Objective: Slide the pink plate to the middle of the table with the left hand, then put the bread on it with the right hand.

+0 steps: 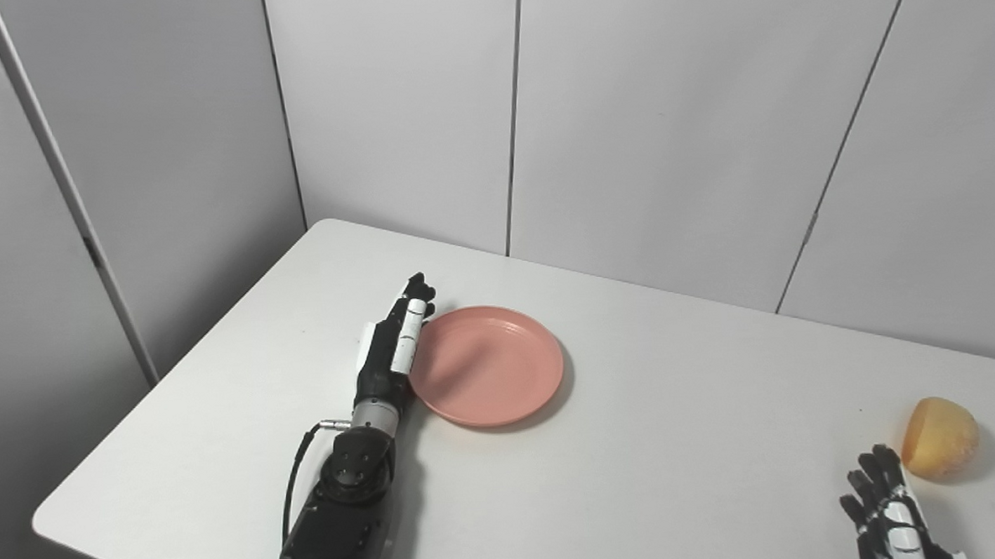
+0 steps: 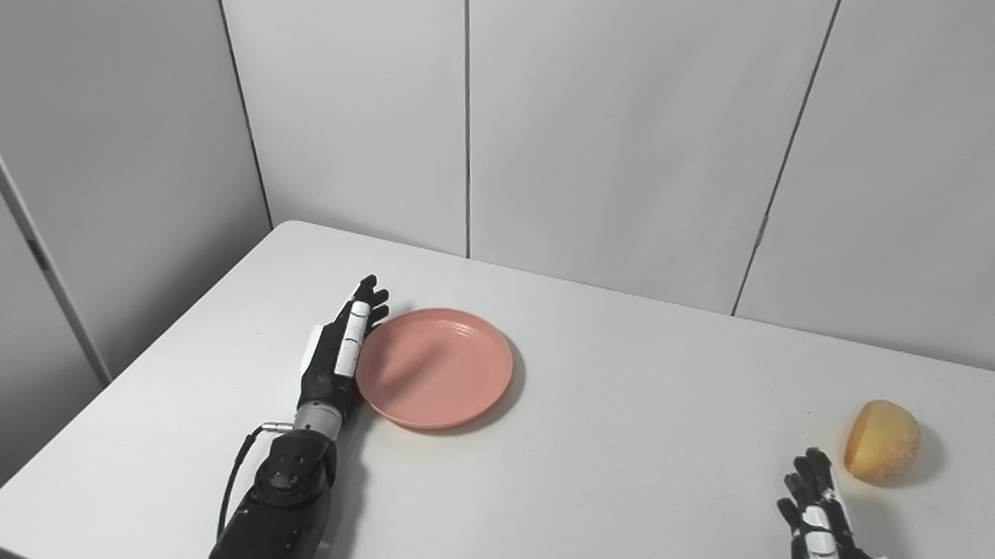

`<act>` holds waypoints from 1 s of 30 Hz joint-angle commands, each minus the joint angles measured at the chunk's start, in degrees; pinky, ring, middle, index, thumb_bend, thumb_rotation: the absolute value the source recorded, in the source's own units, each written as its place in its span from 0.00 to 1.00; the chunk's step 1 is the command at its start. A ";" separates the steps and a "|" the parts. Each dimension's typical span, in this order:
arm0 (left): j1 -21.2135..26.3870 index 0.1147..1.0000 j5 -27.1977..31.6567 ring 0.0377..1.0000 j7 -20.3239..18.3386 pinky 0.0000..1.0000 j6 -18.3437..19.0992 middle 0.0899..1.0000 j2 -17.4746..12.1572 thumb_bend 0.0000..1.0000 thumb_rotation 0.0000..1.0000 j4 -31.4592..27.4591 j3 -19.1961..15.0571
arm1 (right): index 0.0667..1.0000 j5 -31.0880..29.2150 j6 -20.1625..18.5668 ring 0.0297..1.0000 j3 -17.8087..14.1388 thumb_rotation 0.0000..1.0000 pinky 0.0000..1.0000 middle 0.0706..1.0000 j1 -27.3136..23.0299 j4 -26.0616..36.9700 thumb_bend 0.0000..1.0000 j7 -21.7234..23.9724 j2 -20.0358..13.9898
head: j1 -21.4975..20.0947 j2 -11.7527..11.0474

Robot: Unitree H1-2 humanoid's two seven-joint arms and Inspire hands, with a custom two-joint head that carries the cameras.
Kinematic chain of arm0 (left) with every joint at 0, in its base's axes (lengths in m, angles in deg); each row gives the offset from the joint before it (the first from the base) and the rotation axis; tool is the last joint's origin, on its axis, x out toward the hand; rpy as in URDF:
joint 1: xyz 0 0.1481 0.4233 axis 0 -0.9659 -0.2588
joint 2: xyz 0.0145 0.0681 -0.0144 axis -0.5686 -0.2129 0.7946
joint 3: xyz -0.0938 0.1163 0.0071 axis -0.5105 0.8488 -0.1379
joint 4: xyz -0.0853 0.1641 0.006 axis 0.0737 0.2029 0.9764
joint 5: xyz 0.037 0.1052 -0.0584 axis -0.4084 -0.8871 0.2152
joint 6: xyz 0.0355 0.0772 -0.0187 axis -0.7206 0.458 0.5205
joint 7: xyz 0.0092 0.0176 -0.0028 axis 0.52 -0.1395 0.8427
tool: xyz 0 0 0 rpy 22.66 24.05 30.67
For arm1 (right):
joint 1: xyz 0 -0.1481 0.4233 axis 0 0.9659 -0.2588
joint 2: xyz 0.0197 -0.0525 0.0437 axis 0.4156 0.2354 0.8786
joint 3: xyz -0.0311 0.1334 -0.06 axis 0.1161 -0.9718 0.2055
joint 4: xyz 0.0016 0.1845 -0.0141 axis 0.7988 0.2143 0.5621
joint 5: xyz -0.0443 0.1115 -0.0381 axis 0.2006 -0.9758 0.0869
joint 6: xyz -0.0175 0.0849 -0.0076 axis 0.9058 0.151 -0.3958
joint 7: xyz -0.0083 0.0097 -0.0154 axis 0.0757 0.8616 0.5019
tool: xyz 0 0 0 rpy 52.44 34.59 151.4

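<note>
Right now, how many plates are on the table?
1. The pink plate lies left of the table's middle, its left rim against the open left hand. Nothing is on it; the bread sits far right. No others in view.

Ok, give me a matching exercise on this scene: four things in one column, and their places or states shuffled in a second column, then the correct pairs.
Column one:
1. pink plate
2. bread
3. left hand
4. right hand

Column two:
A. at the bottom right edge of the picture, fingers spread, holding nothing
B. flat and bare, left of the table's middle
C. fingers straight, set against the plate's left rim
D. near the table's right end, just beyond the right hand

Pairs: 1-B, 2-D, 3-C, 4-A
</note>
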 commanded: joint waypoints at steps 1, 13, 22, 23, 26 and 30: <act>2.59 0.89 0.10 0.90 -1.84 0.91 0.43 0.89 2.48 0.76 1.00 -0.21 1.82 | 1.00 -0.26 2.10 1.00 -0.27 0.88 1.00 1.00 -1.50 0.58 0.48 0.22 0.19 | -0.37 0.10; 3.16 0.89 -0.10 0.90 -3.09 0.90 0.52 0.90 4.23 0.76 1.00 0.59 4.35 | 1.00 0.25 2.99 1.00 0.15 0.87 1.00 1.00 -1.81 -0.85 0.57 0.29 0.85 | -5.45 1.37; 2.42 0.90 0.42 0.91 -5.12 0.91 2.33 0.90 5.34 0.78 1.00 -0.74 6.22 | 0.99 2.33 2.57 0.98 0.81 0.86 1.00 0.98 -1.39 0.37 0.55 -0.52 1.82 | -10.88 2.57; 2.35 0.90 0.47 0.92 -5.33 0.91 2.46 0.90 5.50 0.78 1.00 -0.89 6.38 | 0.99 2.64 2.54 0.98 0.88 0.85 1.00 0.98 -1.36 0.41 0.55 -0.68 1.98 | -10.88 2.57; 2.13 0.91 0.30 0.91 -5.95 0.90 2.00 0.91 6.09 0.76 1.00 -1.01 7.33 | 0.98 3.72 2.71 0.97 1.26 0.86 1.00 0.97 -1.28 0.58 0.56 -1.14 2.49 | -13.21 3.21; 1.89 0.91 0.32 0.91 -6.35 0.89 2.76 0.91 6.75 0.78 1.00 -1.48 8.20 | 0.98 4.38 3.19 0.97 1.52 0.85 1.00 0.97 -1.50 0.28 0.57 -1.52 3.03 | -15.14 3.58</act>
